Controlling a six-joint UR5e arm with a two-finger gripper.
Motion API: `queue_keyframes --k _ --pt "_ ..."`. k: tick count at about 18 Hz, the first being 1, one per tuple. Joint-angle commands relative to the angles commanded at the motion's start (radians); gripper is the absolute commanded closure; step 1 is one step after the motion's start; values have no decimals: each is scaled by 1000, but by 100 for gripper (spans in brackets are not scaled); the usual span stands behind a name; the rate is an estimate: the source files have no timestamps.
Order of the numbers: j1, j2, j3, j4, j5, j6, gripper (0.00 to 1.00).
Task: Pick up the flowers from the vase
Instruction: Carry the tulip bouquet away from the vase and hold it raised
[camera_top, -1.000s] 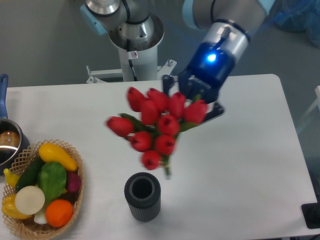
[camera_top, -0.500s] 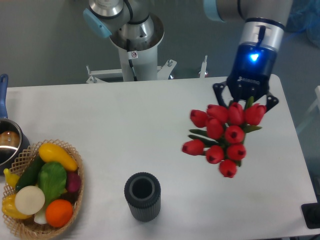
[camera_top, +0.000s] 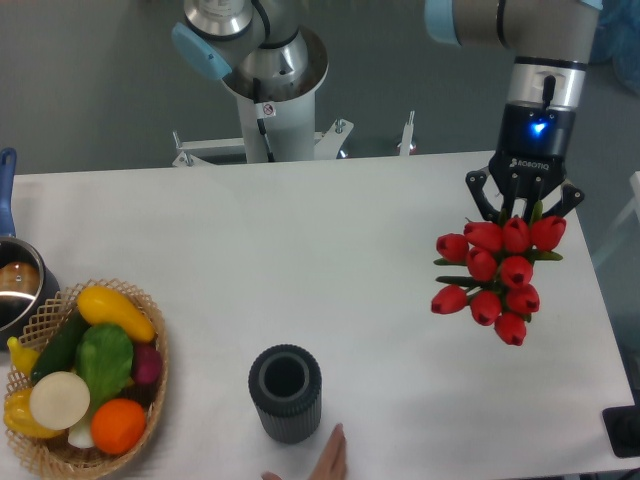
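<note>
The flowers (camera_top: 497, 276), a bound bunch of red tulip buds with green leaves, hang above the table's right side. My gripper (camera_top: 524, 207) is shut on their stems from above, and the stems are mostly hidden behind the buds. The dark grey ribbed vase (camera_top: 285, 392) stands upright and empty near the front middle of the table, far to the left of the bunch.
A wicker basket (camera_top: 150, 405) of vegetables sits at the front left, with a metal pot (camera_top: 17, 287) behind it at the left edge. A person's fingertips (camera_top: 329, 458) show at the bottom edge beside the vase. The arm's base (camera_top: 268, 80) stands behind the table.
The gripper has carried the flowers from above the middle of the table to the right side. Fingertips have appeared at the bottom edge near the vase.
</note>
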Motion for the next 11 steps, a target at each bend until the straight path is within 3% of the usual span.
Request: queue_keyframes --k 3,8,11 --pt "-2 8 15 -40 60 15 100" --pt "-64 5 89 -221 282 110 100" --pt "-104 -8 107 -252 367 112 100"
